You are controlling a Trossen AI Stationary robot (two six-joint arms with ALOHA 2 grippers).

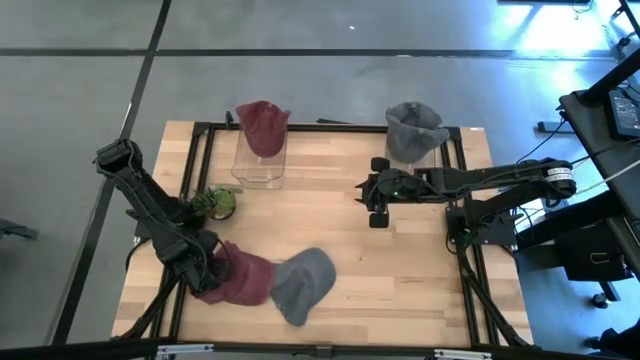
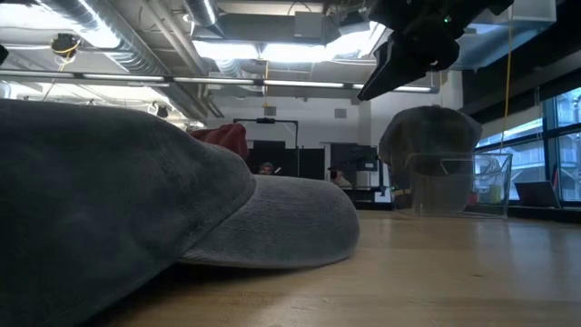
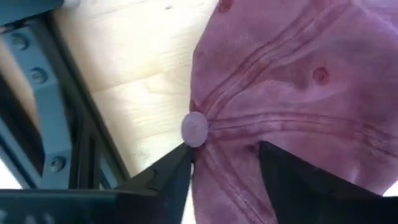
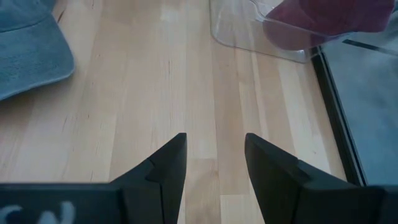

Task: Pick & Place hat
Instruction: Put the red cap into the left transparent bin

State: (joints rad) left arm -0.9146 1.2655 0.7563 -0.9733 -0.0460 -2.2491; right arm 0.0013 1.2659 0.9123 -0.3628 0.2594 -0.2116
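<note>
Grey cap (image 2: 136, 200) nearest, touching maroon cap (image 1: 240, 278). Left end effector (image 3: 217, 165) straddles maroon crown, fingers spread; thin pinch may slip or drag grey cap. Right end effector (image 1: 378, 192) idle mid-bench, fingers apart, empty.

Maroon hat (image 1: 243, 279), grey hat (image 1: 303, 283), pale wood table (image 1: 400, 270).

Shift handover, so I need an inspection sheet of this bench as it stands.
Surface: wooden table, black frame rails.
Job's things: red cap and grey cap at front edge; red cap in clear bin; grey cap on the far right bin.
Clutter: small plant.
Grippers: left gripper straddling red cap's crown; right gripper open, empty, above bare wood.
Cables: left arm's black cables over front-left corner of table.
Surroundings: concrete floor, equipment at right.
</note>
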